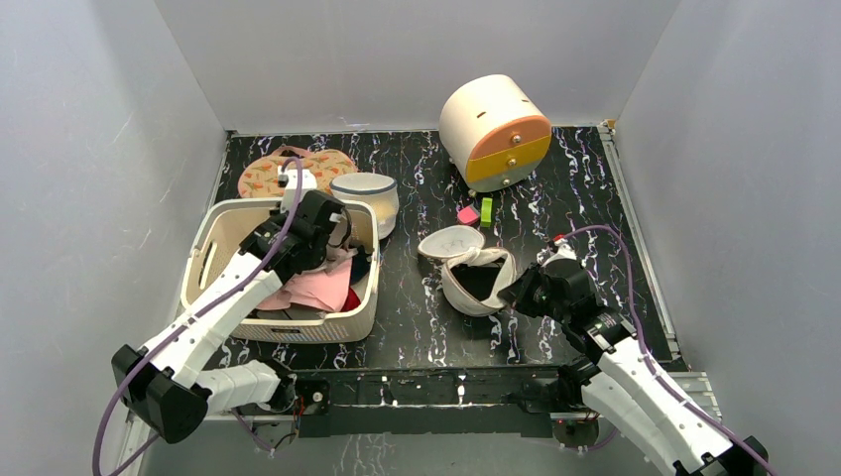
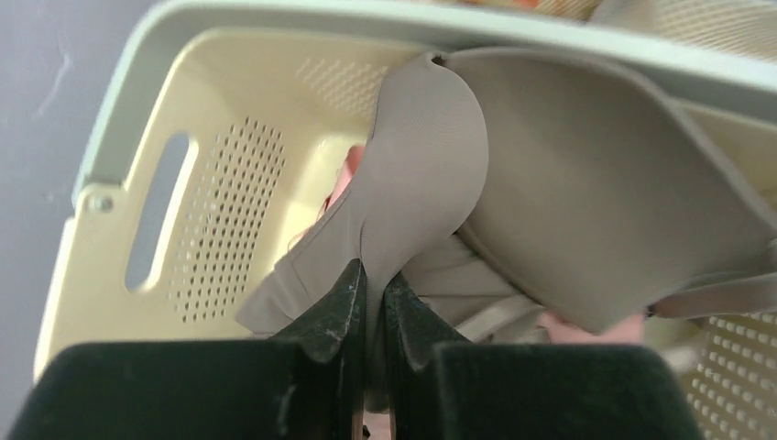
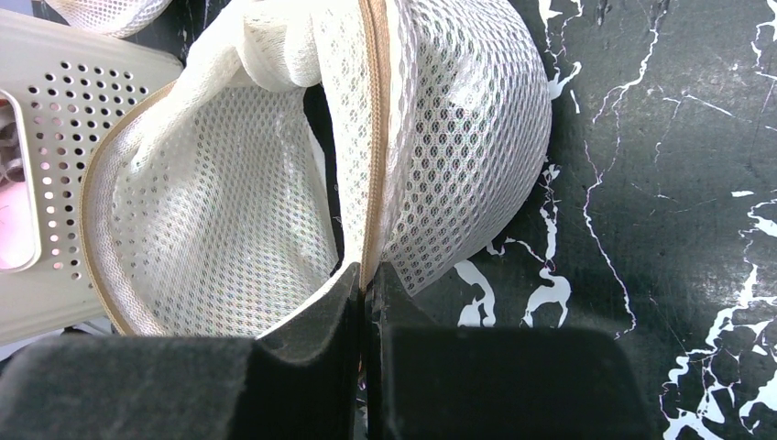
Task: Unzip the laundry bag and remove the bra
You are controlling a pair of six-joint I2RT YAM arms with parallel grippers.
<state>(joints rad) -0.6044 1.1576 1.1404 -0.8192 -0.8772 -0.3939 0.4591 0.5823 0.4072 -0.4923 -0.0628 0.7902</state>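
The cream mesh laundry bag (image 1: 476, 281) lies open on the black table, its round lid (image 1: 450, 240) flipped back behind it. In the right wrist view the bag (image 3: 458, 137) gapes and its tan zip edge (image 3: 371, 137) runs into my right gripper (image 3: 366, 280), which is shut on that rim. My right gripper (image 1: 518, 293) sits at the bag's right side. My left gripper (image 2: 374, 289) is shut on a taupe bra (image 2: 513, 183) and holds it over the cream basket (image 2: 229, 137). In the top view the left gripper (image 1: 332, 230) is above the basket.
The cream laundry basket (image 1: 223, 223) at left holds pink and dark clothes. Behind it are a white tub with dark rim (image 1: 365, 198) and a floral orange pouch (image 1: 298, 167). A round cream-and-orange drawer box (image 1: 496, 132) stands at the back. Small pink and green blocks (image 1: 476, 211) lie near it.
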